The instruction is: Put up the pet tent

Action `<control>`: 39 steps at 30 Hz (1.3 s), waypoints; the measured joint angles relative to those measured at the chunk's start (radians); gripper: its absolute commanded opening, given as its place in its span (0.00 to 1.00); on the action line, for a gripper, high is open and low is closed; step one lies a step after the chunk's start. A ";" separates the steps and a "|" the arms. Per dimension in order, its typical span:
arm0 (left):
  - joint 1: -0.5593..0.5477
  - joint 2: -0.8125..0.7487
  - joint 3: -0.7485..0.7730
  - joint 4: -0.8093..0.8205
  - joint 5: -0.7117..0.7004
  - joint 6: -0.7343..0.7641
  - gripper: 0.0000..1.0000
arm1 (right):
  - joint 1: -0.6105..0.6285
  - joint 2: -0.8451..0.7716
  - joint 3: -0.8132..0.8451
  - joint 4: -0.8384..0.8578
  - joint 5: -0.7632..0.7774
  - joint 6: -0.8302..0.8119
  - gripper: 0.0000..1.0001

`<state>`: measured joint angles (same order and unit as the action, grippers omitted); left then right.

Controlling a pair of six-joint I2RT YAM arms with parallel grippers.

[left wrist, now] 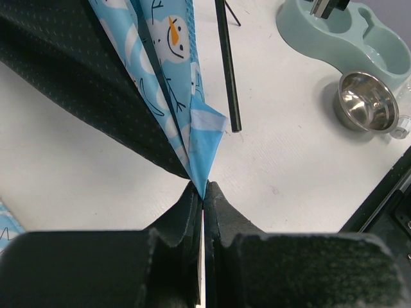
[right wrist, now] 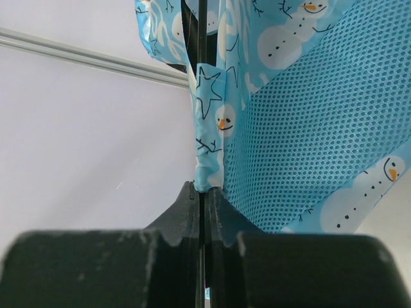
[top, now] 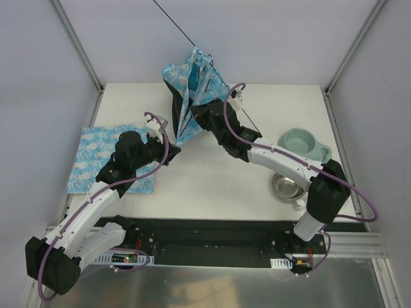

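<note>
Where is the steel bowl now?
In the top view, the steel bowl sits on the right of the table, just nearer than the green feeder.

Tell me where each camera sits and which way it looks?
Top camera: above and behind, looking down at the table; left arm and right arm show, holding the pet tent.
Left wrist camera: on the left arm, looking along the shut left tool, across the table toward the steel bowl and green feeder.
Right wrist camera: on the right arm, looking along the shut right tool at tent cloth and the wall.
Shared: top and left wrist views both show the bowls; all three show the tent.
</note>
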<state>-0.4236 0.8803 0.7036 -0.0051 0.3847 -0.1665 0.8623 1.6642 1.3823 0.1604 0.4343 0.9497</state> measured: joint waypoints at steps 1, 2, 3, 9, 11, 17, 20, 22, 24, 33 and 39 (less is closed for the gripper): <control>0.000 0.000 0.000 0.000 0.000 0.001 0.00 | 0.001 0.000 0.000 0.000 0.004 0.000 0.00; 0.000 0.000 0.000 0.000 0.000 0.001 0.00 | 0.001 0.000 0.000 -0.001 0.005 -0.001 0.00; 0.000 0.000 -0.001 0.000 0.000 0.001 0.00 | 0.001 0.000 0.000 -0.001 0.007 -0.001 0.00; 0.000 0.000 -0.008 0.005 -0.001 0.002 0.00 | 0.002 0.000 0.000 -0.001 0.013 -0.001 0.00; 0.000 0.000 -0.008 0.006 -0.003 0.001 0.00 | 0.002 0.000 0.000 0.000 0.009 -0.003 0.00; 0.000 0.000 -0.008 0.000 -0.004 -0.006 0.00 | -0.014 -0.008 -0.018 0.029 -0.069 -0.046 0.00; 0.000 0.002 -0.002 -0.014 -0.004 -0.039 0.00 | -0.018 -0.014 -0.035 0.036 -0.087 -0.062 0.00; 0.000 0.011 0.018 -0.035 -0.006 -0.082 0.00 | -0.018 -0.014 -0.036 0.037 -0.089 -0.069 0.00; 0.000 0.024 0.044 -0.052 -0.020 -0.132 0.00 | -0.018 -0.014 -0.036 0.040 -0.084 -0.075 0.00; 0.000 0.079 0.129 -0.124 -0.082 -0.397 0.00 | 0.018 -0.002 -0.010 0.043 -0.027 -0.089 0.00; 0.000 0.099 0.157 -0.176 -0.145 -0.499 0.00 | 0.054 0.000 0.000 0.039 -0.009 -0.112 0.00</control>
<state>-0.4240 0.9794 0.8604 -0.1810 0.2398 -0.6655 0.9165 1.6642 1.3823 0.1989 0.4255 0.8379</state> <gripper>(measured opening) 0.020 0.054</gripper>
